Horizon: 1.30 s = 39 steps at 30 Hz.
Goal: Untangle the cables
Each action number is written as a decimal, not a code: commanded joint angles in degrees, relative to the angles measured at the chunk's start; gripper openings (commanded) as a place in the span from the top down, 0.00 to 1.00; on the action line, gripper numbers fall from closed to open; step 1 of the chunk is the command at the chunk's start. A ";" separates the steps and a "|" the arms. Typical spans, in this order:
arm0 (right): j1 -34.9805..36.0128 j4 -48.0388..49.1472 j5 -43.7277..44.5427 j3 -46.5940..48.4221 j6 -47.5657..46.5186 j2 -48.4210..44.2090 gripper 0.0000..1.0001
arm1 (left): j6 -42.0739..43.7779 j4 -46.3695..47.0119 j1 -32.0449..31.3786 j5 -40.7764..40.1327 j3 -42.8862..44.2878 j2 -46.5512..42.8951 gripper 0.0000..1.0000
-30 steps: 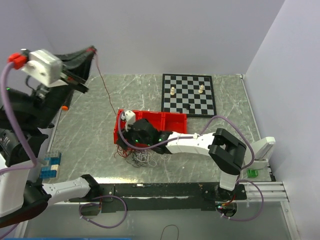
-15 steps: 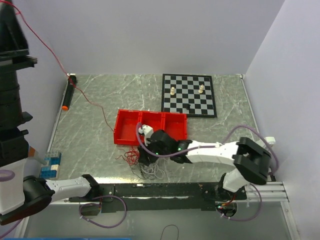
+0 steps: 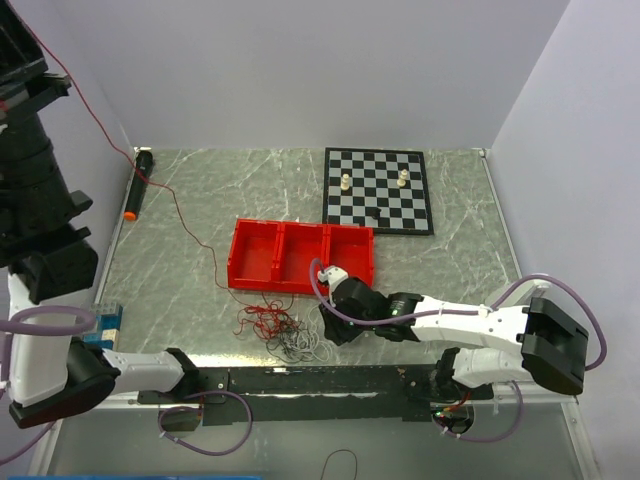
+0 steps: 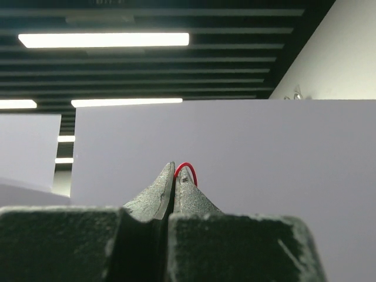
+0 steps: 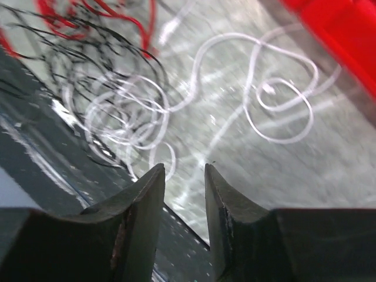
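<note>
Between the tips of the left gripper (image 4: 176, 171), which are pressed tight together, a small loop of the red cable (image 4: 185, 165) is pinched. From there the strand runs down and away to the tangle (image 3: 282, 330) just beside the right gripper (image 5: 183, 171). Over the last second the left arm has climbed and drawn back, so a longer run of red now stretches out below it. Meanwhile the right gripper has slid off the red tray (image 3: 300, 255) toward the near edge, and its fingers stand apart with nothing between them. Just ahead of those fingers lie loops of the white cable (image 5: 276, 108), with the black cable (image 5: 76, 56) to their left and more red beyond. I judge that the red is paying out of the knot. All three colours still overlap there, so the separating looks only partly done.
</note>
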 commanded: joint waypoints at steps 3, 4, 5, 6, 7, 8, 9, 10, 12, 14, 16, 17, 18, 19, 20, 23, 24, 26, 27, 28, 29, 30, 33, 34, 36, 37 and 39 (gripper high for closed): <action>0.11 -6.07 4.11 0.15 2.28 1.82 0.62 | 7.18 8.89 0.13 10.28 2.33 1.88 0.99; 0.19 -6.95 5.25 0.76 2.28 2.26 0.63 | 7.44 8.28 0.13 10.73 2.77 2.32 0.99; 0.28 -7.22 6.91 1.29 2.02 1.75 0.63 | 7.70 7.84 0.13 10.99 2.78 2.41 0.99; 0.37 -6.62 7.80 1.73 1.49 0.17 0.59 | 7.88 7.49 0.13 10.91 2.51 2.32 0.99; 0.37 -4.78 8.33 1.74 0.62 -2.36 0.51 | 7.53 6.53 0.05 10.56 2.08 2.15 0.99; 0.28 -2.59 8.59 2.00 -0.70 -4.74 0.39 | 6.83 5.13 0.13 10.03 1.46 1.62 0.99; 0.37 0.39 8.25 2.78 -2.45 -6.76 0.31 | 6.04 3.55 0.13 9.94 0.41 1.09 0.99; 0.37 2.94 8.07 3.84 -3.86 -7.74 0.24 | 5.69 2.75 0.13 10.20 -1.08 0.22 0.99; 0.28 7.26 5.97 7.78 -7.11 -7.41 0.17 | 5.42 1.60 0.04 10.99 -3.80 -1.02 0.99; 0.37 12.09 3.16 12.09 -9.58 -4.95 0.14 | 4.81 0.64 0.05 10.91 -4.43 -1.37 0.99; 0.37 16.58 -1.05 15.69 -11.25 -0.39 0.11 | 4.37 -1.03 -0.04 10.38 -3.91 -1.20 0.99; 0.37 17.72 -2.81 17.80 -11.78 2.33 0.10 | 4.19 -1.21 0.04 10.12 -3.99 -1.28 0.99; 0.37 18.78 -4.57 19.39 -12.22 5.05 0.10 | 4.28 -1.74 0.04 10.03 -3.99 -1.37 0.99; 0.46 20.18 -5.98 20.88 -12.66 7.17 0.09 | 4.28 -2.35 0.04 10.12 -4.17 -1.55 0.99; 0.46 21.76 -7.56 21.85 -13.01 9.54 0.09 | 4.45 -2.97 0.04 10.12 -4.52 -1.81 0.99; 0.55 23.97 -11.60 24.41 -12.67 15.61 0.10 | 4.72 -4.64 -0.04 9.42 -5.83 -2.77 0.99; 0.46 24.76 -12.92 24.85 -12.14 16.85 0.11 | 4.72 -5.17 -0.04 8.89 -6.36 -3.21 0.99; 0.55 26.17 -15.74 25.38 -11.26 19.22 0.12 | 4.81 -5.61 0.04 8.27 -8.55 -4.44 0.99; 0.55 26.87 -17.23 25.82 -10.91 20.71 0.13 | 4.89 -5.44 0.04 7.92 -9.69 -5.06 0.99; 0.63 27.40 -18.29 25.99 -10.38 21.77 0.14 | 5.16 -5.09 0.04 7.83 -10.92 -5.59 0.99; 0.63 27.75 -19.69 26.52 -10.03 22.74 0.15 | 5.42 -4.74 -0.04 7.66 -11.98 -6.03 0.99; 0.63 27.93 -20.66 27.31 -9.68 23.88 0.16 | 5.42 -4.47 0.04 7.31 -12.77 -6.38 0.99; 0.72 28.37 -23.82 29.50 -8.80 26.34 0.18 | 5.51 -4.38 0.04 6.43 -13.13 -6.21 0.99; 0.72 28.72 -24.44 29.95 -8.62 26.78 0.19 | 5.68 -4.38 -0.04 6.16 -13.22 -6.29 0.99; 0.72 28.55 -25.94 30.91 -8.62 27.75 0.23 | 6.38 -4.03 0.04 5.73 -13.57 -6.29 0.99; 0.72 28.55 -26.29 31.00 -8.45 28.02 0.25 | 7.08 -3.94 0.04 5.20 -13.75 -6.21 0.99; 0.72 29.07 -27.26 30.74 -7.66 28.28 0.29 | 8.40 -3.59 0.04 3.45 -14.62 -6.38 0.99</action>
